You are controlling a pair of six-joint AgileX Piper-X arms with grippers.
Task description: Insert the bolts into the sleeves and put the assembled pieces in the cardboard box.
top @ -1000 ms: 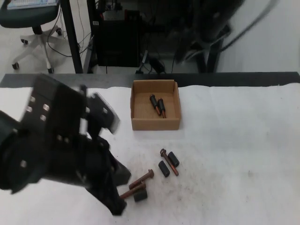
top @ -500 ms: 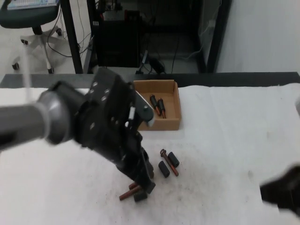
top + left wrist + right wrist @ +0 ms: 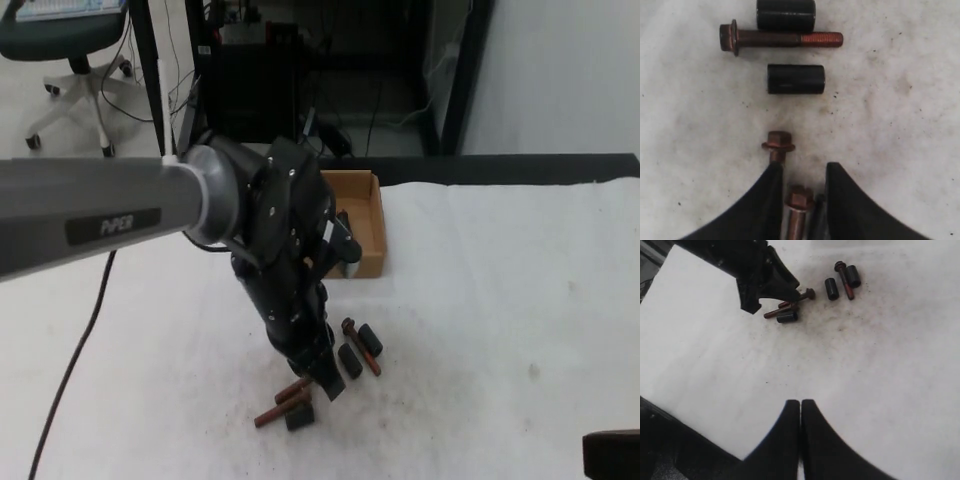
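Observation:
My left gripper (image 3: 804, 169) hangs open low over the white cloth, its fingers either side of a rusty bolt (image 3: 799, 199). A second bolt (image 3: 778, 144) lies just beyond the fingertips. Farther on lie a black sleeve (image 3: 796, 78), a third bolt (image 3: 780, 38) and another sleeve (image 3: 786, 12). In the high view the left gripper (image 3: 322, 385) stands over the bolt pair (image 3: 285, 400), with a sleeve (image 3: 298, 417) beside them. The cardboard box (image 3: 368, 225) holds assembled pieces and is partly hidden by the arm. My right gripper (image 3: 800, 404) is shut, with nothing in it, above bare cloth.
The left arm (image 3: 120, 220) stretches across the bench from the left. A dark part of the right arm (image 3: 610, 455) shows at the near right corner. White cloth (image 3: 500, 290) lies bare to the right of the parts. Behind the bench stand a chair and dark frames.
The left arm has swung from the near left towards the middle and come down over the two bolts. The right arm has dropped lower at the near right corner.

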